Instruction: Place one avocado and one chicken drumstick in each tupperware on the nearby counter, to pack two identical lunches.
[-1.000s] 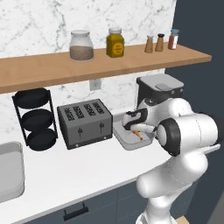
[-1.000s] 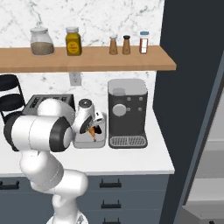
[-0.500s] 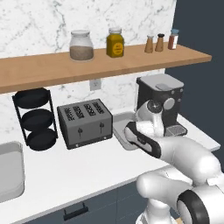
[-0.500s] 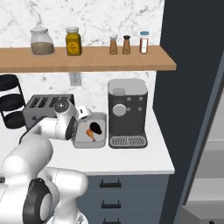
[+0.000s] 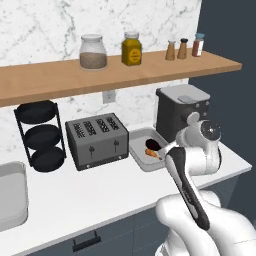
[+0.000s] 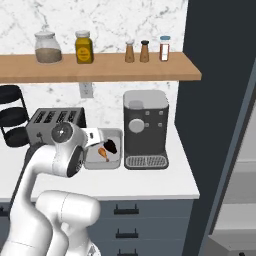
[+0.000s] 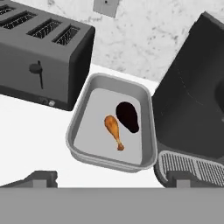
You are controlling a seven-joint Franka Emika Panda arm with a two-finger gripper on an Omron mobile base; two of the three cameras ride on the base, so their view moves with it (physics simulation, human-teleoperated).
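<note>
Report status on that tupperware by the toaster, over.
Hand open, empty, above the tupperware. One avocado and one chicken drumstick inside, apart. Toaster and coffee machine flank it.

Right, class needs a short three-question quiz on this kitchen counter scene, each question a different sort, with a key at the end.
1. True or false: the tupperware holds both an avocado and a chicken drumstick.
2. Which two appliances stand either side of the tupperware on the counter?
   A. toaster and coffee machine
   B. kettle and microwave
   C. blender and sink
3. Fill in: the gripper jaws stand ____, holding nothing.

Key:
1. True. Both lie on the container floor, side by side.
2. A.
3. Open. The two tips sit wide apart at the bottom of the hand view, back from the tupperware.
</note>
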